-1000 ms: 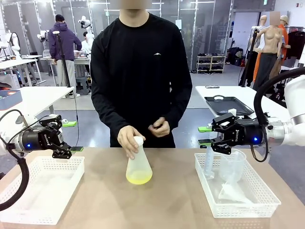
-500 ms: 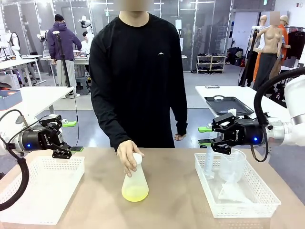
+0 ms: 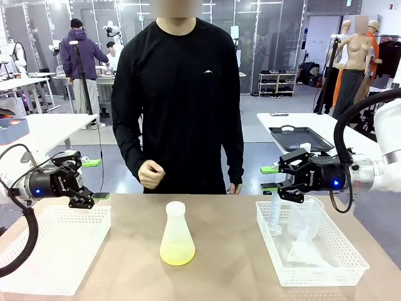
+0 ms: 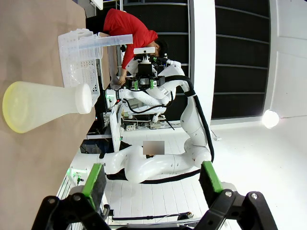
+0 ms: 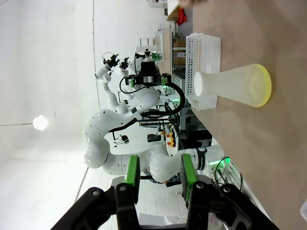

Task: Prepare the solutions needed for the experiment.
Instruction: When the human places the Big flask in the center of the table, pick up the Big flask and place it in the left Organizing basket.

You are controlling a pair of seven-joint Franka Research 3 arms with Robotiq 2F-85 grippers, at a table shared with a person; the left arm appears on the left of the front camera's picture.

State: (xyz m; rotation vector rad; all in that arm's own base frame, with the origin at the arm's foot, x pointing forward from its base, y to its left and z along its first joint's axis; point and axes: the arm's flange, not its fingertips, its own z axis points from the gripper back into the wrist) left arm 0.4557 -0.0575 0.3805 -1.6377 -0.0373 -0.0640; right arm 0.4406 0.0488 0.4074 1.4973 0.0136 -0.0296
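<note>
A frosted conical flask [image 3: 177,226] stands upright and alone at the middle of the table. In its bottom lies a shallow layer of the pale yellow-green solution [image 3: 177,254]. The left wrist view shows the flask [image 4: 45,101] sideways, as does the right wrist view, with the flask [image 5: 229,86] and solution [image 5: 262,86]. My left gripper [image 3: 94,179] hovers open over the far edge of the left basket, nothing between its fingers [image 4: 94,178]. My right gripper [image 3: 270,177] hangs over the right basket, jaws partly apart and empty, its pads [image 5: 132,172] a few centimetres apart. The person's hand [image 3: 150,174] is held at the waist, clear of the flask.
An empty white basket [image 3: 37,276] sits at the left. At the right, another white basket [image 3: 326,276] holds a graduated cylinder [image 3: 274,213], a clear beaker [image 3: 306,216] and a clear funnel-like piece. Bare tabletop surrounds the flask. A black tray [image 3: 299,138] lies on a table behind.
The person slid the flask slightly left, let go of its neck and drew the hand back to the waist. Both grippers stayed where they were.
</note>
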